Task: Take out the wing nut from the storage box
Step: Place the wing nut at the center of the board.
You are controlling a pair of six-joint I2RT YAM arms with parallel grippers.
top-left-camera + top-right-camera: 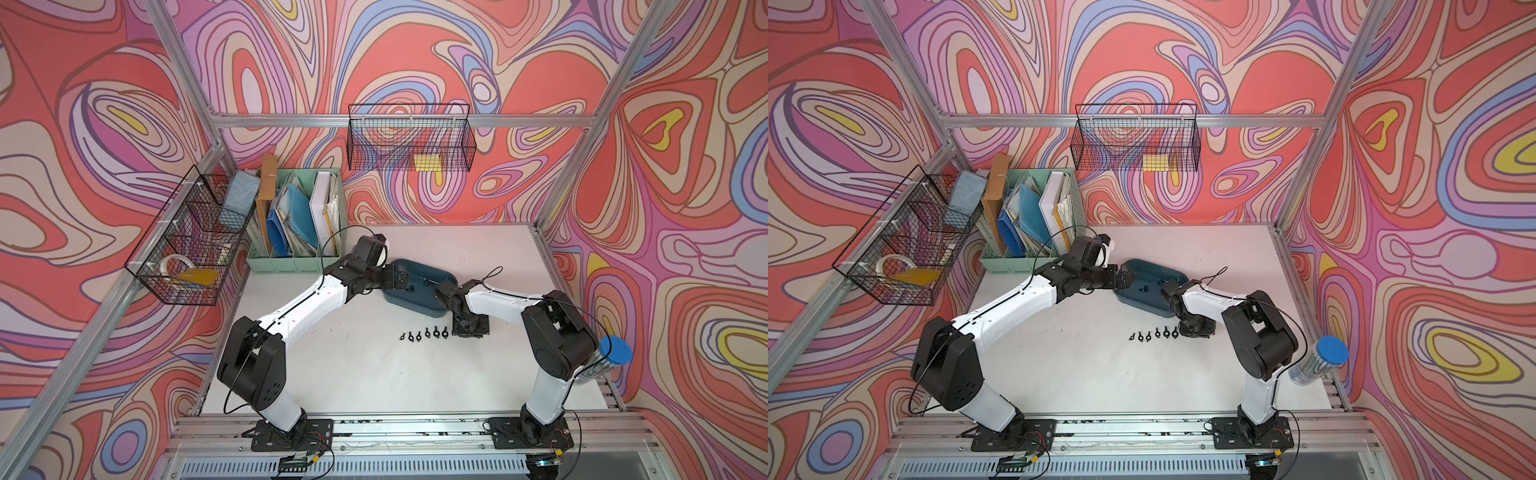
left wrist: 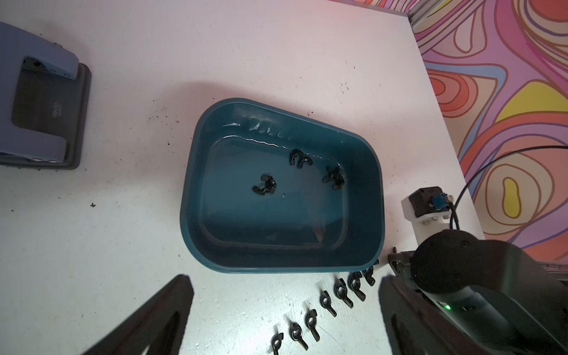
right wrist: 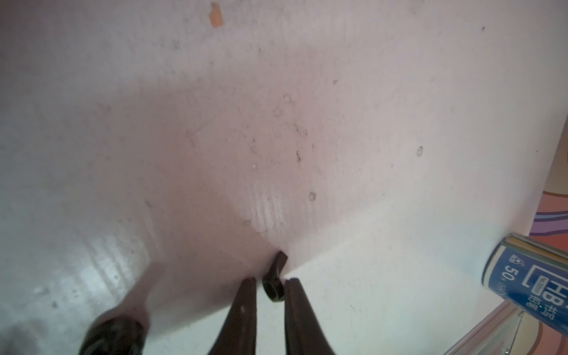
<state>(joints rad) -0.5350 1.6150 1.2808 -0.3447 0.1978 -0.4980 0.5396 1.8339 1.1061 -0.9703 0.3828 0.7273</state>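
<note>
One white table (image 1: 374, 374) carries the teal storage box (image 1: 415, 305). My left gripper (image 2: 284, 278) hangs spread wide over the box's end. My right gripper (image 3: 271, 280) brackets a wing nut (image 3: 275, 275) on the table just outside the box; pinching or loose, I cannot tell. Three other wing nuts (image 2: 264, 185) lie inside the box.

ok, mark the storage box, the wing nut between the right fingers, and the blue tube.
storage box (image 2: 261, 259): left wrist view, side wall.
wing nut (image 3: 273, 287): right wrist view, ring body.
blue tube (image 3: 522, 276): right wrist view, printed label.
</note>
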